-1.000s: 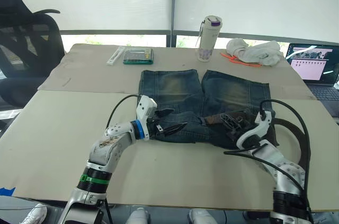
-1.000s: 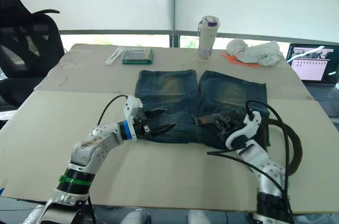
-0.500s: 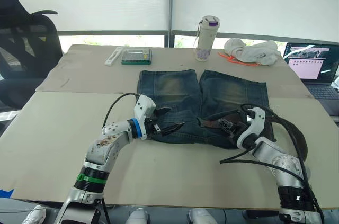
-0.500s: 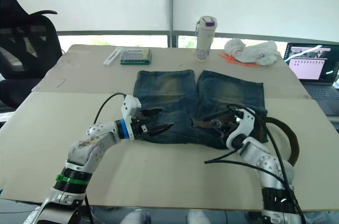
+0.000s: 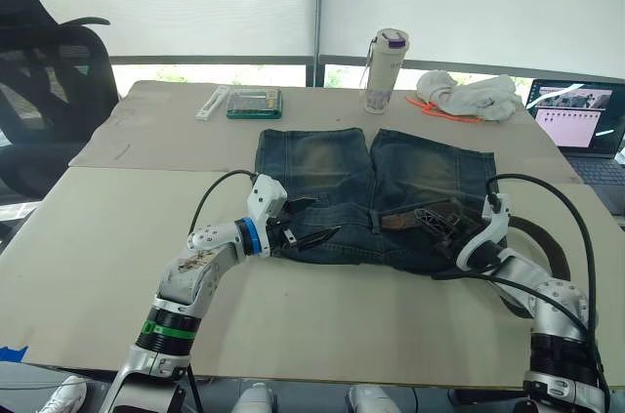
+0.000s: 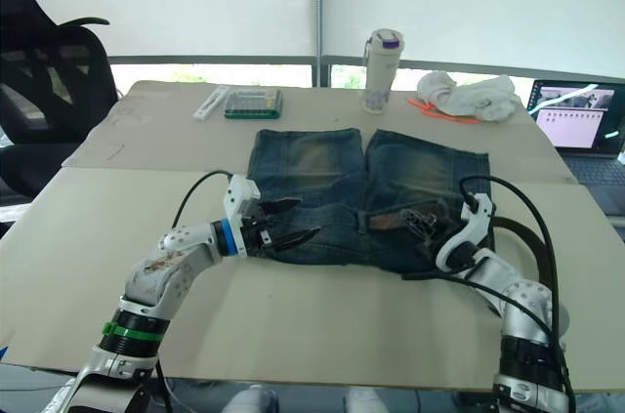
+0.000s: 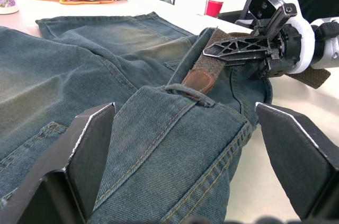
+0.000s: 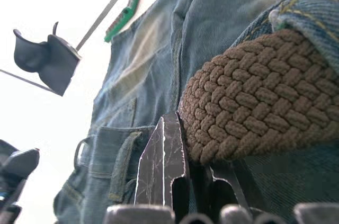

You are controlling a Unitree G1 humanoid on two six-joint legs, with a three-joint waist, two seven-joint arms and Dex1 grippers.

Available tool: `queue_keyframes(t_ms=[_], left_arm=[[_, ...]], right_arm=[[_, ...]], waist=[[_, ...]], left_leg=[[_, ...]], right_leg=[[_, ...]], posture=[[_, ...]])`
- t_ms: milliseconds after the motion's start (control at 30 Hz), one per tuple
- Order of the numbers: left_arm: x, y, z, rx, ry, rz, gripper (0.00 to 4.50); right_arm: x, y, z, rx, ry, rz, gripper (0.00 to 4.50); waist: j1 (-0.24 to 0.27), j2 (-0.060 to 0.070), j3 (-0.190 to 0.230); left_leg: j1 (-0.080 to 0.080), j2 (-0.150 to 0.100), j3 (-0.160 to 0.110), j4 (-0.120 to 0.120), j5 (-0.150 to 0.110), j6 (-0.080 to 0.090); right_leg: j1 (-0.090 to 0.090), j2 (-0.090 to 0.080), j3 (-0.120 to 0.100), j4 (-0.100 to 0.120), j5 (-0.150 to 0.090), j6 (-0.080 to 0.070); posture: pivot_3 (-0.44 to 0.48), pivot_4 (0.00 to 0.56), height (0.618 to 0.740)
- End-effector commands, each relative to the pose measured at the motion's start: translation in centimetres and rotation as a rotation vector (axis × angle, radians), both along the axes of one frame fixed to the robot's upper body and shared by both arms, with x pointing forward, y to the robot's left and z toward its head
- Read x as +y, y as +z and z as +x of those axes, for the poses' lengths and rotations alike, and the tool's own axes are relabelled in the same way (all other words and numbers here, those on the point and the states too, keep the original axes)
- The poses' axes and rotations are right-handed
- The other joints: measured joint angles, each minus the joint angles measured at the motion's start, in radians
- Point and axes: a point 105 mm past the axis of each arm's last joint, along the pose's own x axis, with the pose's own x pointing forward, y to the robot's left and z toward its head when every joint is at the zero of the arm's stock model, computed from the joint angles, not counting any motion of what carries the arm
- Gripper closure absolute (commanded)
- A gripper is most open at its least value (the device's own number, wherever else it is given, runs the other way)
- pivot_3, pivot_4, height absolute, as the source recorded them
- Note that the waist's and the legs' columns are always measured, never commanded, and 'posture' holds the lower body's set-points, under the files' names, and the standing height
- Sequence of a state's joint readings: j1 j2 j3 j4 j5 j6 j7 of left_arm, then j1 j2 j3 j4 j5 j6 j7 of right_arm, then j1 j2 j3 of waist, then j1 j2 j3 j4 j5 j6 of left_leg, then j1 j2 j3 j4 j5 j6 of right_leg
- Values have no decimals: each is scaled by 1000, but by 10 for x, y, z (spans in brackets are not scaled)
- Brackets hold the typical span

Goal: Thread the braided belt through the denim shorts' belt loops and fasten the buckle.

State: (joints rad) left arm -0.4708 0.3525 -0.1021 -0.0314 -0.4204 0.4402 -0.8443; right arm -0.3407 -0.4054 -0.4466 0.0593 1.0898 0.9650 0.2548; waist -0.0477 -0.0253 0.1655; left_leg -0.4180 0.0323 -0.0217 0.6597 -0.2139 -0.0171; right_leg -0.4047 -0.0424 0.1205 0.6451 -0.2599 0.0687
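Observation:
The denim shorts (image 5: 322,164) lie flat mid-table, waistband toward me. My left gripper (image 5: 314,221) is open, its fingers standing on either side of the bunched waistband near a belt loop (image 7: 189,95). The braided belt (image 5: 405,221) runs along the right half of the waistband; its brown leather tip (image 7: 197,81) lies just short of that loop. My right gripper (image 5: 437,223) is shut on the belt, seen close up as brown braid (image 8: 254,107) against one finger (image 8: 161,166). The rest of the belt curls off to the right (image 5: 552,247). I cannot make out the buckle.
A bottle (image 5: 386,71), a white cloth bundle (image 5: 469,96) and a green box (image 5: 254,103) sit along the far side. A laptop (image 5: 581,125) is at the far right, an office chair (image 5: 49,81) at the left. Black cables arc over both arms.
My right arm has swung a little out to the right, still holding the belt at the waistband. The left gripper stays open in the same place.

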Motion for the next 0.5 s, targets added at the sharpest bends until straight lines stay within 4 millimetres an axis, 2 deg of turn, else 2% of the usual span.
queue_keyframes(t_ms=[33, 133, 300, 500], left_arm=[[-2, 18, -6, -88, -39, -1, 27], [-1, 21, -10, -107, -65, 17, 27], [4, 26, -14, -138, -86, 66, 27], [12, 28, -13, -158, -84, 107, 27]], right_arm=[[2, 17, -1, -48, 45, 55, 4500], [4, 21, -1, -51, 55, 91, 4500], [16, 6, 4, 3, 71, 33, 4500], [31, 0, 6, 15, 105, -32, 4500]], waist=[[-1, 0, 0], [0, 0, 0], [-1, 0, 0], [-2, 0, 0]], left_leg=[[0, 0, 0, 0, 0, 0], [0, 0, 0, 0, 0, 0], [0, 0, 0, 0, 0, 0], [0, 0, 0, 0, 0, 0]], right_leg=[[0, 0, 0, 0, 0, 0], [0, 0, 0, 0, 0, 0], [0, 0, 0, 0, 0, 0], [0, 0, 0, 0, 0, 0]], posture=[[0, 150, 737], [0, 150, 737], [0, 150, 737], [0, 150, 737]])
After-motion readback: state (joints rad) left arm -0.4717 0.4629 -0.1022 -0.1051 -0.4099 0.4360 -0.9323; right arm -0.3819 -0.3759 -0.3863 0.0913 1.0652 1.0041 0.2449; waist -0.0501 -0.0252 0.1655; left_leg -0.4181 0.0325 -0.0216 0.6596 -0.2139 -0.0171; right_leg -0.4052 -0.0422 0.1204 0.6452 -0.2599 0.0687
